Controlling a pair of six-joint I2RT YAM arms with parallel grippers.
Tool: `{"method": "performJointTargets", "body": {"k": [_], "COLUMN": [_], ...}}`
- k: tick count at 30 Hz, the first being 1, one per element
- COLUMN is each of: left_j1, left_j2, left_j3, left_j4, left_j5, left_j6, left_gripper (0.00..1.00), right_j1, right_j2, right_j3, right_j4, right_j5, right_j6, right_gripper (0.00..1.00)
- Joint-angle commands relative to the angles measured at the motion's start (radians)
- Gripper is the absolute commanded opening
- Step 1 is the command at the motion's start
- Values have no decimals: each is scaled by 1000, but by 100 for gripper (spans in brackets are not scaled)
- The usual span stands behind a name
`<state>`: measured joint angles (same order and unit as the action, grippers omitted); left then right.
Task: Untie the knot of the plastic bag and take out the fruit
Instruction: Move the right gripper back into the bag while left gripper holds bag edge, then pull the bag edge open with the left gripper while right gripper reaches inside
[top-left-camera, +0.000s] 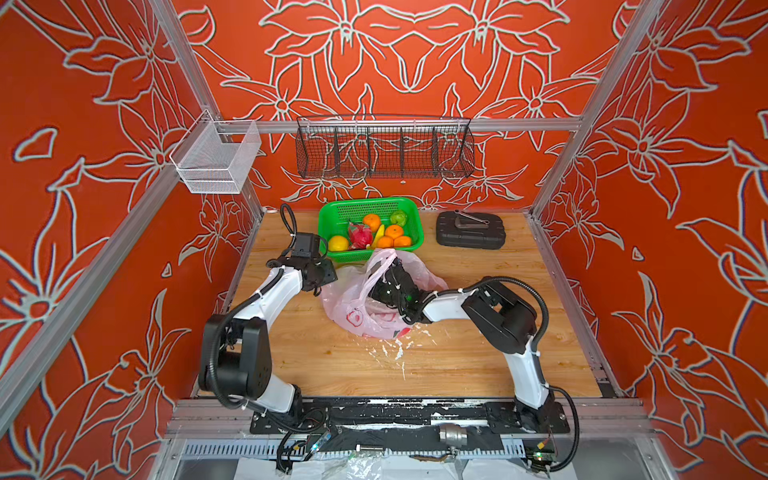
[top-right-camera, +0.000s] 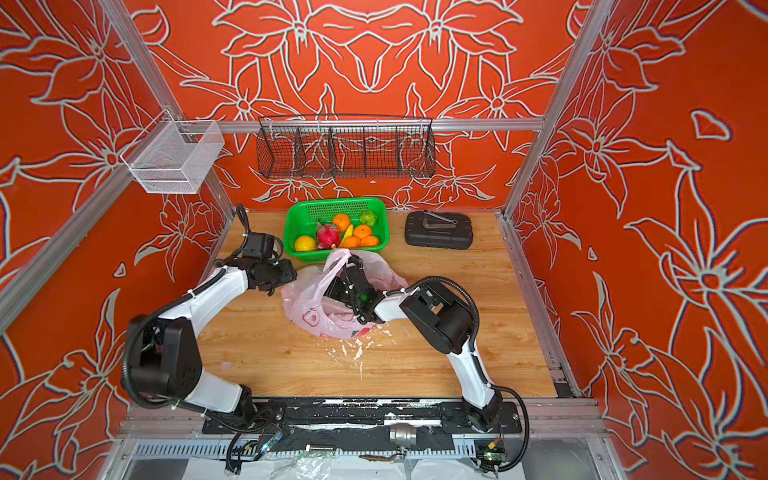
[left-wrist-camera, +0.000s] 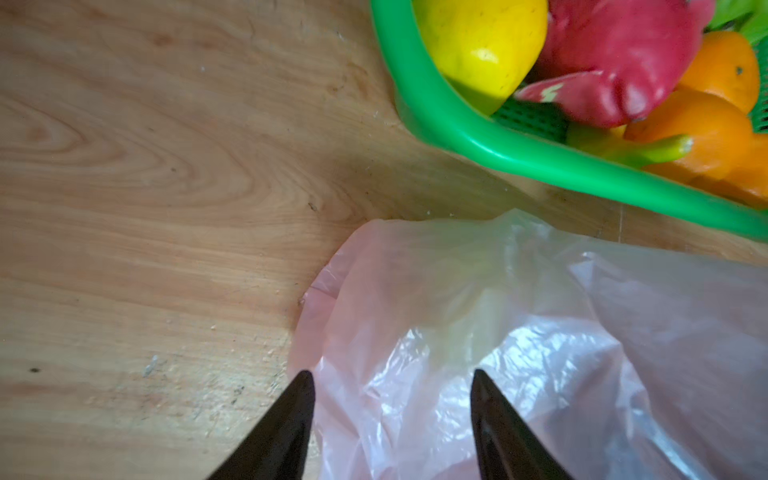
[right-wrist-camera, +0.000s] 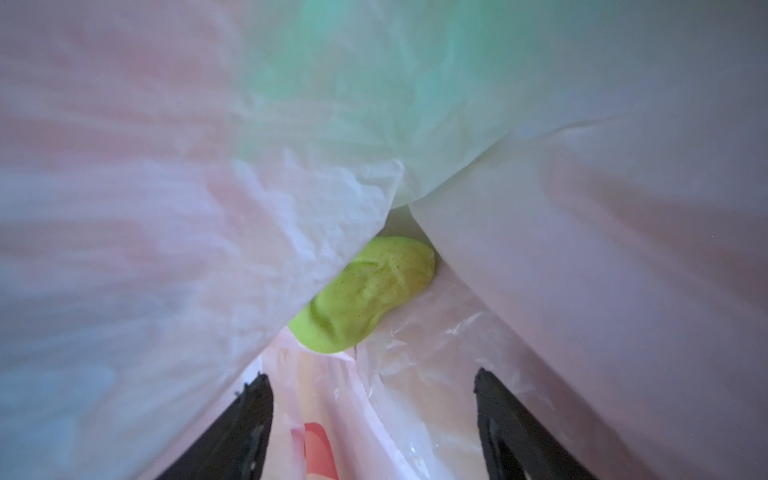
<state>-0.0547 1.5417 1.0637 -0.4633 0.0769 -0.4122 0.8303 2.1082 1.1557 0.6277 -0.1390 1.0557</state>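
The pink plastic bag (top-left-camera: 353, 307) (top-right-camera: 307, 307) lies crumpled mid-table with its mouth gaping and one handle loop (top-left-camera: 384, 257) standing up. No knot shows. My right gripper (top-left-camera: 395, 270) (right-wrist-camera: 371, 374) reaches inside the bag, open, with nothing between its fingers. A green fruit (right-wrist-camera: 365, 295) lies on the bag's floor just ahead of it, half under a plastic fold. My left gripper (top-left-camera: 328, 276) (left-wrist-camera: 392, 374) is open at the bag's left edge, its jaws over the plastic (left-wrist-camera: 498, 332) without pinching it. Other fruit, among them oranges (top-left-camera: 394, 231), a yellow one (top-left-camera: 338, 243) and a dragon fruit (top-left-camera: 359, 235), lies in the green basket.
The green basket (top-left-camera: 332, 216) (left-wrist-camera: 457, 124) stands just behind the bag. A black case (top-left-camera: 469, 230) lies at the back right. A black wire rack (top-left-camera: 384, 147) and a white mesh basket (top-left-camera: 216, 158) hang on the frame. White flecks (top-left-camera: 395, 349) dot the wood in front of the bag.
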Motion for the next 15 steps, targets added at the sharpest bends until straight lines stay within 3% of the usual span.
{"method": "performJointTargets", "body": {"k": [1, 7, 15], "left_j1": [16, 35, 35], "left_j2": [46, 140, 190], "left_j3": [17, 62, 18], "left_j4": [45, 24, 28], "left_j5": [54, 150, 225], "left_j6": [-10, 23, 40], "left_gripper": [66, 67, 22], "right_j1": [-2, -1, -1], "right_j2": [30, 58, 96], "right_j3": [37, 46, 104], "right_j4": [24, 69, 18], "right_j5": [-39, -89, -62], "right_j6": [7, 1, -68], "right_gripper": [78, 79, 82]}}
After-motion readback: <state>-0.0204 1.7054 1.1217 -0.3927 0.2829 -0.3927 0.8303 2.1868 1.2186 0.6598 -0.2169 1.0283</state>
